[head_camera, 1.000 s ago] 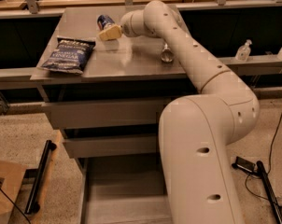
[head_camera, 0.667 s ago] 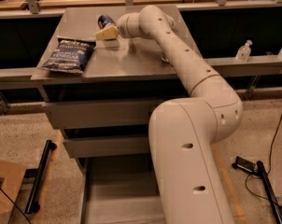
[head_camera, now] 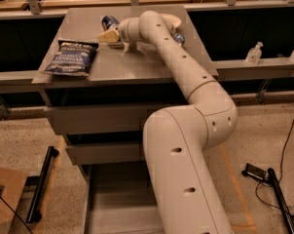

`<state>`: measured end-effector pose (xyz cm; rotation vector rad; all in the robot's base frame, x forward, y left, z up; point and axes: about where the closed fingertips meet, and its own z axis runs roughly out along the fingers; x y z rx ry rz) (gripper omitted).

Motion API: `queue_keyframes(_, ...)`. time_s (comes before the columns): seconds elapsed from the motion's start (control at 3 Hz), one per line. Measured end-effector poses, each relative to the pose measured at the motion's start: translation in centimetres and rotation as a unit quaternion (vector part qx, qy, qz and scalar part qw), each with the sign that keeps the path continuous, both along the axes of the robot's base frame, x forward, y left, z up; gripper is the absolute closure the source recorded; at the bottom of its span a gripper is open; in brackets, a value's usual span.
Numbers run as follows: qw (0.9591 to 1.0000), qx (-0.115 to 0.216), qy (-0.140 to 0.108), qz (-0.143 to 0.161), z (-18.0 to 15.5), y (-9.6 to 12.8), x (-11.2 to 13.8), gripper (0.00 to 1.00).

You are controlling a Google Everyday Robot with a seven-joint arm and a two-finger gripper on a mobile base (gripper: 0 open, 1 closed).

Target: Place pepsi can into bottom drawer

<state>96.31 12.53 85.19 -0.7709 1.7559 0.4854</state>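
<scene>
The pepsi can (head_camera: 109, 21), dark blue with a silver end, lies on the grey cabinet top (head_camera: 137, 67) near its back edge. My gripper (head_camera: 107, 35) reaches across the top from the right and sits just in front of the can, very close to it or touching it. The bottom drawer (head_camera: 113, 204) is pulled out at the foot of the cabinet, a shallow grey tray with nothing showing in it; my arm covers its right part.
A dark blue chip bag (head_camera: 71, 57) lies on the top, left of the gripper. A bottle's blue cap (head_camera: 179, 39) peeks out behind my arm. Two upper drawers (head_camera: 98, 118) are shut. A cardboard box (head_camera: 3, 204) and a black bar (head_camera: 42, 184) lie on the floor at left.
My arm has stretched farther over the cabinet top. The gripper has closed in on the pepsi can from the front right. The can and the chip bag have not moved.
</scene>
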Motion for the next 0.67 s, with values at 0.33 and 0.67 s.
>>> queue_keyframes(0.33, 0.9998, -0.017, -0.005, -0.007, 0.2, 0.19, 0.44, 0.4)
queue_keyframes(0.67, 0.9992, -0.033, -0.016, -0.014, 1.1, -0.12, 0.69, 0.64)
